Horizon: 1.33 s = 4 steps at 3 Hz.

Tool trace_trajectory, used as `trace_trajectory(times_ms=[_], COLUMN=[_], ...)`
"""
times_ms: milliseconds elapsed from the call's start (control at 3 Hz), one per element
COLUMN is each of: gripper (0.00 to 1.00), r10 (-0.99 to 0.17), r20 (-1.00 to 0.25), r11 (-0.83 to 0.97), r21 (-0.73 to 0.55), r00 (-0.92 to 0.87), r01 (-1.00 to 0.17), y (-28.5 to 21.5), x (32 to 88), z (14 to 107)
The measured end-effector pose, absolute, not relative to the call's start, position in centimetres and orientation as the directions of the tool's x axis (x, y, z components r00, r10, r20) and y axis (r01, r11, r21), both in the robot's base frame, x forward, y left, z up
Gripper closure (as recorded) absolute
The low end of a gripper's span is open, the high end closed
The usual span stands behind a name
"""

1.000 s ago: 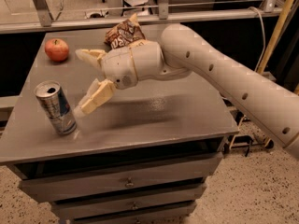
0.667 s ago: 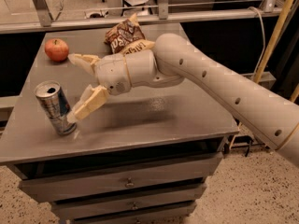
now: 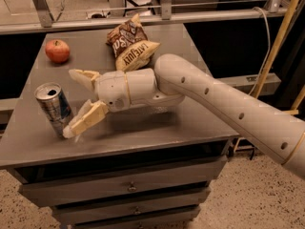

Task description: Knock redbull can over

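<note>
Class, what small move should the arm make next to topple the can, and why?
Probably sweep the end effector leftward in view, into the can. The can stands nearly upright, and the open end effector's lower finger sits only at its base.

The table (image 3: 143, 133) held an apple (image 3: 57, 51) at its far-left corner, a chip bag (image 3: 131, 45) at the far edge, and the redbull can (image 3: 54, 108) by the left edge, with the gripper (image 3: 70, 103) beside it.

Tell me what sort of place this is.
Probably a lab or workshop: a grey metal drawer cabinet on a speckled hard floor, with metal railing behind. The robot's open tool is beside the slim silver-and-blue drink can on the cabinet top.
</note>
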<state>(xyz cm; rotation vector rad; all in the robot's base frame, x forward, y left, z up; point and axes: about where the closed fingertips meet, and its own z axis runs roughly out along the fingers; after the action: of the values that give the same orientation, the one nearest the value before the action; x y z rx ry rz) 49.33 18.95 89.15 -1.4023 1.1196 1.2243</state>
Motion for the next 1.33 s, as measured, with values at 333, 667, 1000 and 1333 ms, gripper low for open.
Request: trace_trajectory(times_ms=[333, 667, 1000, 1333], gripper=[0.0, 0.0, 0.0, 0.14], r10=[-0.033, -0.033, -0.064, -0.086], r20=[-0.997, -0.997, -0.994, -0.99], r11=[-0.159, -0.16, -0.196, -0.217], r21=[-0.058, -0.058, -0.08, -0.09], r00=[0.064, 0.064, 0.094, 0.111], r01=[-0.985, -0.985, -0.977, -0.972], y=[19.5, 19.5, 20.8, 21.5], x=[48.8, 48.7, 47.9, 47.3], z=[88.7, 88.7, 88.4, 88.1])
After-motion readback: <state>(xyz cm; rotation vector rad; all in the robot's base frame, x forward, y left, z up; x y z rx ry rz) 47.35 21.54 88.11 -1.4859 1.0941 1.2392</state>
